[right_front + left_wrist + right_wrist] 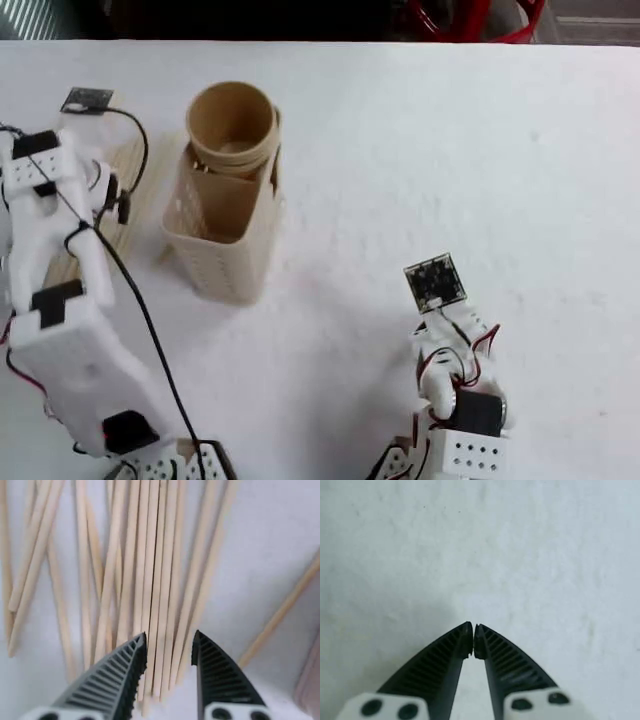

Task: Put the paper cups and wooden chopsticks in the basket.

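Several wooden chopsticks [150, 565] lie side by side in a loose pile on the white table, left of the basket [225, 265] in the high view. My left gripper [170, 640] hangs low over the pile, open, its fingertips straddling a few sticks in the middle. The left arm [60, 250] covers much of the chopsticks [138, 190] from above. The cream perforated basket stands upright with stacked brown paper cups [232, 125] sitting in its far end. My right gripper [473, 630] is shut on nothing over bare table, at the front right where the right arm [455, 370] rests.
One stray chopstick [280, 615] lies slanted apart from the pile, toward the basket. The small black square at the back left is the left wrist camera's board. Red objects [470, 18] sit beyond the far table edge.
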You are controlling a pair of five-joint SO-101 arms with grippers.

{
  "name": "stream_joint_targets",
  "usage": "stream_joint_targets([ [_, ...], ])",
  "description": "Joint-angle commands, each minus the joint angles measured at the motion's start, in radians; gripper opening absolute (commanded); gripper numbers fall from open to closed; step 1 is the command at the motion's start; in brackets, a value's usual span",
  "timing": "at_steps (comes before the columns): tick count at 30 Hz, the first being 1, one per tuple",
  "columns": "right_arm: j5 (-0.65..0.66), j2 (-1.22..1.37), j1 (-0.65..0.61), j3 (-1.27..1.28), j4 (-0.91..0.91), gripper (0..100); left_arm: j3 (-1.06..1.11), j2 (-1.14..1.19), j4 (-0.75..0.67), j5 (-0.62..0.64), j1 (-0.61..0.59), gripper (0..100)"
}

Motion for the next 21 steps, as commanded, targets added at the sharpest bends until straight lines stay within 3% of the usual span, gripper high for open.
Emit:
stream_joint_targets([
  [1, 0.014, -0.002, 0.002, 0.009, 0.002, 1.9, -0.196, 0.119, 0.049, 0.006, 0.005, 17],
  [6, 0.015, -0.007, 0.001, 0.009, 0.145, 1.9, -0.338, 0.225, 0.094, 0.003, 0.016, 17],
  [9, 0.011, -0.008, -0.004, 0.009, 0.147, 1.9, -0.385, 0.242, 0.101, -0.003, 0.022, 17],
  [14, 0.011, -0.008, -0.004, 0.009, 0.147, 1.9, -0.404, 0.242, 0.193, -0.127, 0.073, 17],
  [21, 0.008, -0.007, 0.001, 0.009, 0.147, 1.9, -0.405, 0.251, 0.204, -0.166, 0.074, 17],
])
